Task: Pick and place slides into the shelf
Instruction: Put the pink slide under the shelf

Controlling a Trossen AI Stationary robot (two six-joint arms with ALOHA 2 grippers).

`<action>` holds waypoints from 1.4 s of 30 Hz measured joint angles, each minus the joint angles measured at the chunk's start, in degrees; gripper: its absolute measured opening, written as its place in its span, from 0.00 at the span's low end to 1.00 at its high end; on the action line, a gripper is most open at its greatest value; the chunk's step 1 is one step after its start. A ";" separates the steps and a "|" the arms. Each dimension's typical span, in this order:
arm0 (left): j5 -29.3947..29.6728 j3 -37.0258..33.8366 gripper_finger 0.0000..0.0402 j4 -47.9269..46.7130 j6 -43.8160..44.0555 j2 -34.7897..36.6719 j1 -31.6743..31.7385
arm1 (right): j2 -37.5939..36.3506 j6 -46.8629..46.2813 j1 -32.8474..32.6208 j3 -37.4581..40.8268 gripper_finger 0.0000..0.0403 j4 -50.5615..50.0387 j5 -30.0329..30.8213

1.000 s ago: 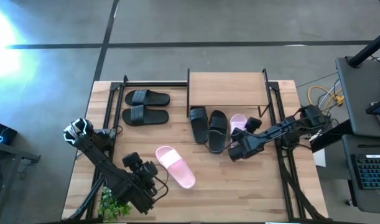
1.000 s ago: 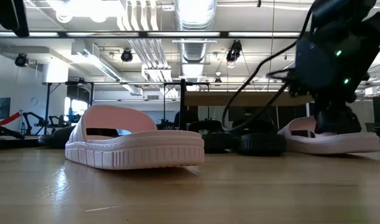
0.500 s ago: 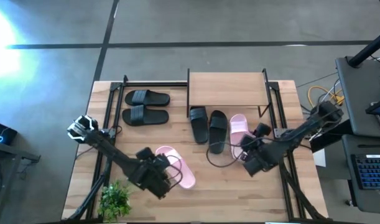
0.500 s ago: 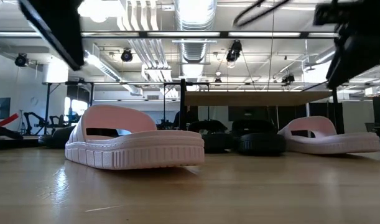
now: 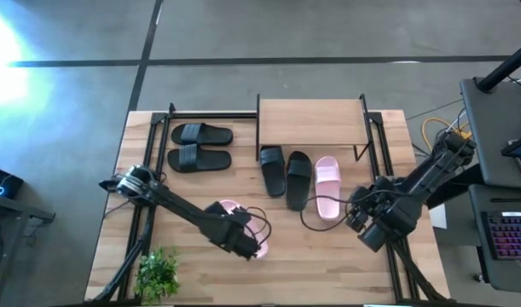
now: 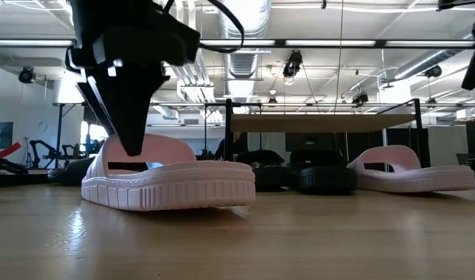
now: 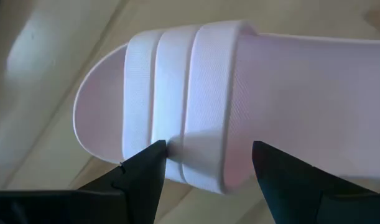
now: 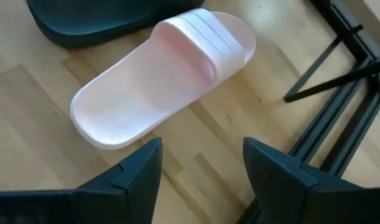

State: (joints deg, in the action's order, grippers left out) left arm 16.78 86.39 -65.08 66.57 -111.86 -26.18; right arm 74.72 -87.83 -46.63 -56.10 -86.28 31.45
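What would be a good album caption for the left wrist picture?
Open left gripper straddling the ribbed strap of a pale pink slide sandal on the wooden table.

No text, label, brand, number or sign can be read in any of the views: the straps and soles of the slides show only ribbing, and the shelf and desk carry no markings.
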 joint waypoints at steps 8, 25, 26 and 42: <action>3.27 0.21 0.56 -3.03 -0.04 -2.09 1.30 | 2.40 -0.71 -0.24 -1.23 0.53 1.26 -0.26; 6.28 1.50 0.02 -1.72 -11.57 -2.11 3.70 | 7.59 -4.06 -1.28 -4.44 0.53 8.56 -0.32; 6.32 2.41 0.02 -0.78 -12.13 -2.11 3.72 | 7.59 -4.18 -1.69 -5.29 0.53 7.71 -0.35; 9.91 12.46 0.00 38.16 -36.50 -2.11 3.46 | 7.19 -18.14 -15.03 -14.20 0.53 -3.78 -6.72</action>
State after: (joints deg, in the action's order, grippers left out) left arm 26.69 98.85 -26.91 30.06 -113.97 -22.72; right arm 81.91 -105.97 -61.66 -70.29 -90.06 24.73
